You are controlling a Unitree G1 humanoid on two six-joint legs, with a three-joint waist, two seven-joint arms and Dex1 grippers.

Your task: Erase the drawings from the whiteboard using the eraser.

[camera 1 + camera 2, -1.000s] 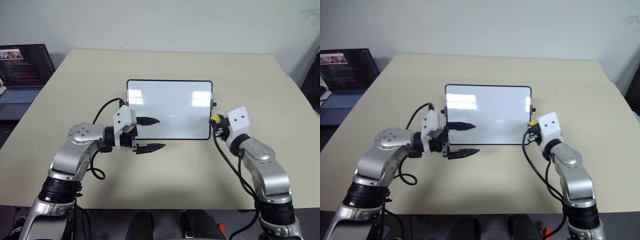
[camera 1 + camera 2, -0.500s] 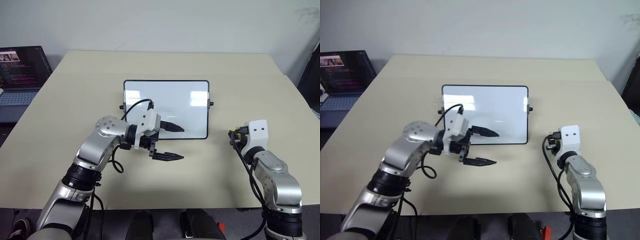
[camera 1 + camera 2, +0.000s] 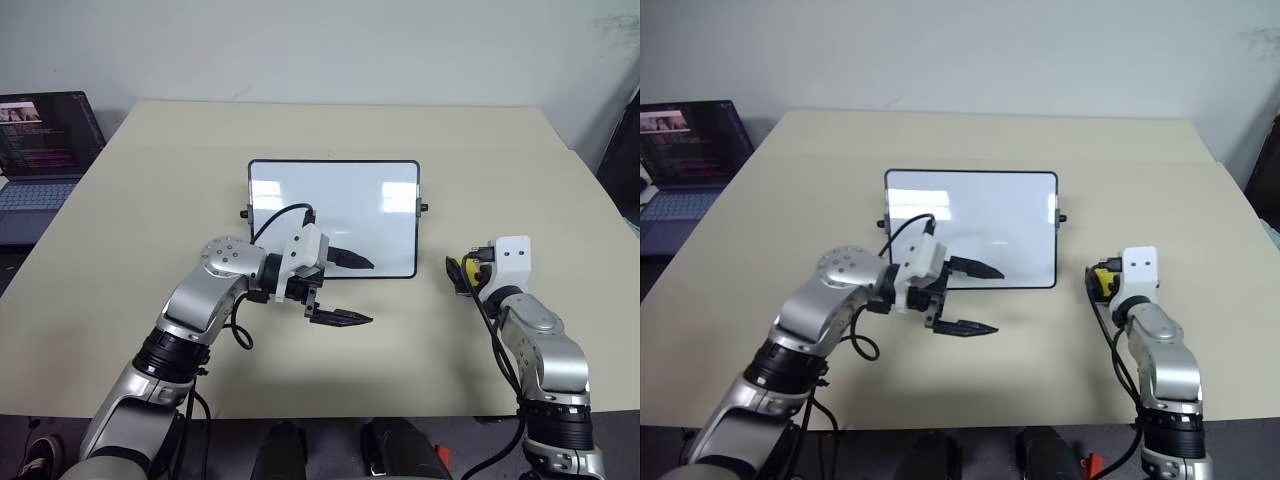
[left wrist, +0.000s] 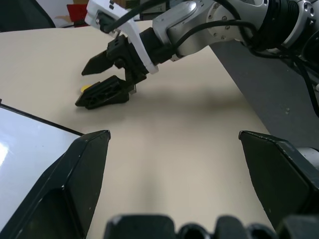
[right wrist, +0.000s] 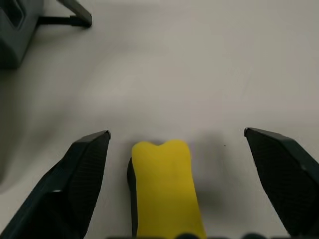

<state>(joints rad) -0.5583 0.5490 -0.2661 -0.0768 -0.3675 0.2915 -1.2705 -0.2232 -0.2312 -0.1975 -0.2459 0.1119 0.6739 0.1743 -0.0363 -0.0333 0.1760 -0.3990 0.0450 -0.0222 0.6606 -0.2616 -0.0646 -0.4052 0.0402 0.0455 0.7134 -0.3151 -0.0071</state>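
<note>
Two tools: right tool (image 5: 174, 149) spread wide, yellow eraser (image 5: 166, 186) lying loose between its fingers on the worktop (image 3: 400, 340), right of the whiteboard (image 3: 333, 215); left tool (image 3: 345, 290) spread wide, hovering at the whiteboard's near edge; laptop (image 3: 45, 150) far left.

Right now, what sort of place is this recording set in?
Probably an office or lab workspace: a beige table against a plain wall, an open laptop showing code at its side, and a small whiteboard standing in the middle.
</note>
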